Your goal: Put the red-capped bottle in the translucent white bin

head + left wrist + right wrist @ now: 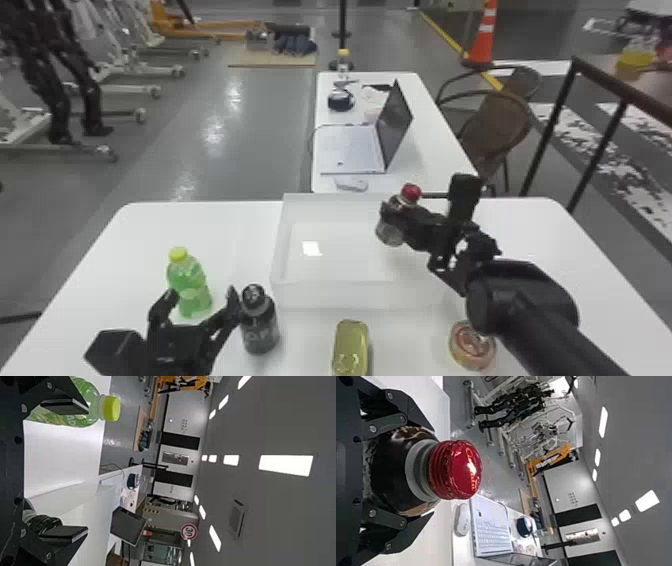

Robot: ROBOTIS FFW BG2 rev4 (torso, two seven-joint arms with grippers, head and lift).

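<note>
Okay, red-capped bottle [391,232] is in my right jaws, closed round its body below the neck, red cap [456,470] free and up, a bit of a lean in the head view. Gripping the body makes sense: cap stays out of the way, base points down for the drop. It's over the right-hand part of the translucent white bin [340,296]; clearance under the base, can't tell. Looks like carry mostly done, release pending. Bin sits mid-desk, probably so either arm can reach. My left jaws are spread wide with nothing between them, near the green bottle [189,287] and the dark bottle [259,325], apparently waiting, since one arm covers this job. Yellow-green tin [351,345] and round can [471,345] are on the desk [240,225] on the near side of the bin, not needed. Next I'd bring the bottle farther inside the wall, lower, straighten, open. Risk: base clips the rim or the bottle tips on release.
</note>
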